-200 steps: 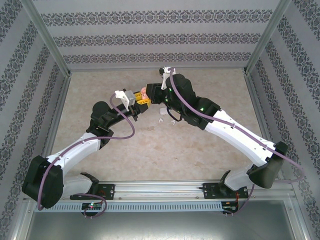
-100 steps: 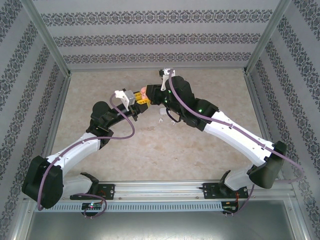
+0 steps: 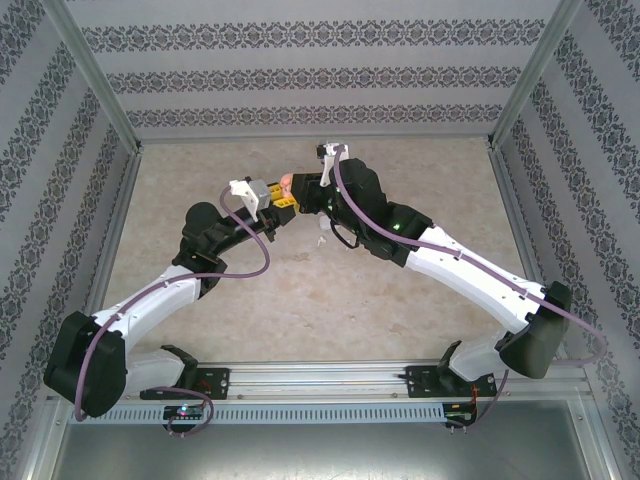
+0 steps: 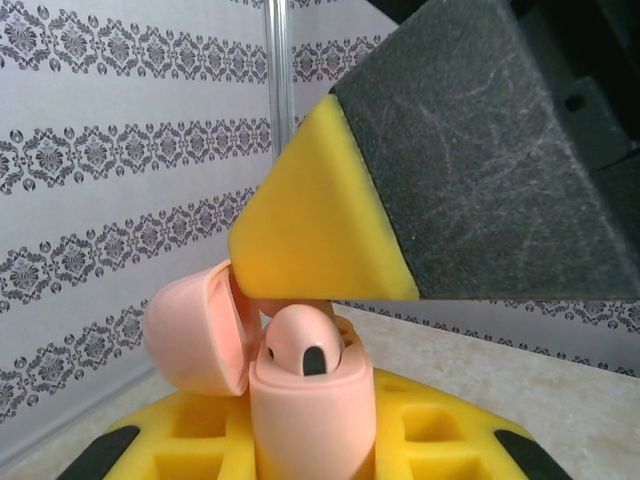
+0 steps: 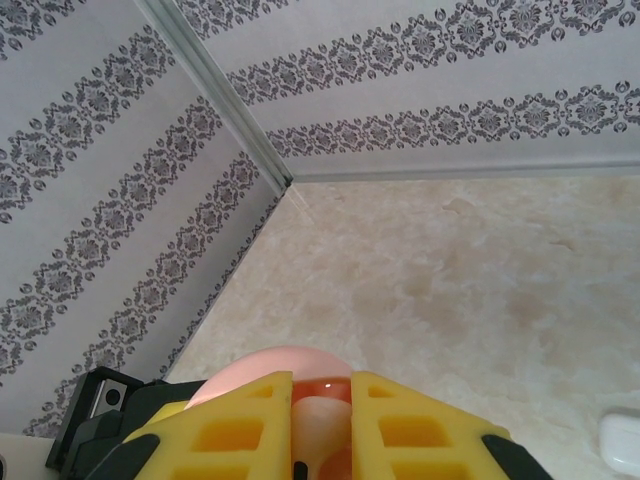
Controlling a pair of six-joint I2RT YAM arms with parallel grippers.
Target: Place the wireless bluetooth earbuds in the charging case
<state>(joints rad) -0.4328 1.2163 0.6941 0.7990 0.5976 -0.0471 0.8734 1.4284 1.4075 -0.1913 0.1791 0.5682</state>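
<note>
Around me are the patterned walls (image 5: 100,180) and a metal corner post (image 5: 215,95), and below lies the pale marbled tabletop (image 5: 480,280). A white rounded thing (image 5: 622,443) lies on it at the edge of my right wrist view; I cannot tell if it is a case or an earbud. In the top view some small white pieces (image 3: 322,240) lie on the tabletop just under my right arm.

My left claw (image 3: 281,198) is clamped on the pink charging case (image 4: 310,410) and holds it upright above the tabletop. Its lid (image 4: 195,335) is open and leans to the left. My right claw (image 5: 320,395) is directly over the case, and its yellow fingertip (image 4: 310,235) covers part of the opening. The fingers stand close together with something pink in the narrow gap; I cannot tell if they grip it.

One pinkish earbud (image 4: 300,345) sits in the case. Its rounded head, with a dark oval spot, stands above the rim, just below my right fingertip.
</note>
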